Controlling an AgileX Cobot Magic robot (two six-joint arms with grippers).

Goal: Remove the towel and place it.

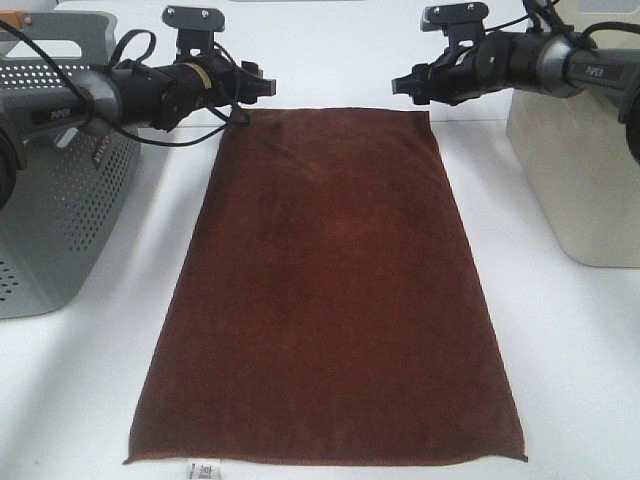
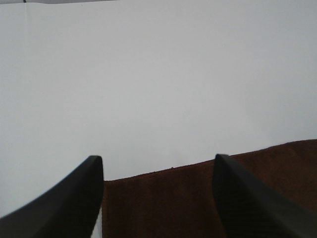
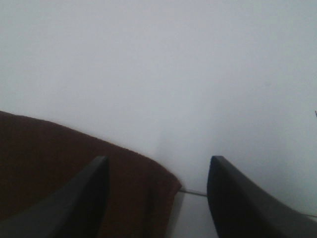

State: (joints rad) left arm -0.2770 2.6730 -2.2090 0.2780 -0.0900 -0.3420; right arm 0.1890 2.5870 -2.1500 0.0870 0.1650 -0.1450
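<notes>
The dark reddish-brown towel [image 1: 325,290] lies spread flat on the white table [image 1: 580,380], with its small white tag [image 1: 203,468] on the near edge, left of centre. Just above the towel's far left corner, my left gripper [image 1: 262,85] is open; in the left wrist view its black fingers [image 2: 74,198] stand wide apart over the towel's edge [image 2: 158,208], with nothing between them. My right gripper [image 1: 400,85] hovers at the far right corner and is also open. In the right wrist view its fingers [image 3: 233,198] straddle the towel's corner [image 3: 49,163] without holding it.
A grey perforated basket [image 1: 50,200] stands at the left edge under the left arm. A beige bin [image 1: 575,170] stands at the right under the right arm. Bare white table borders the towel on both sides.
</notes>
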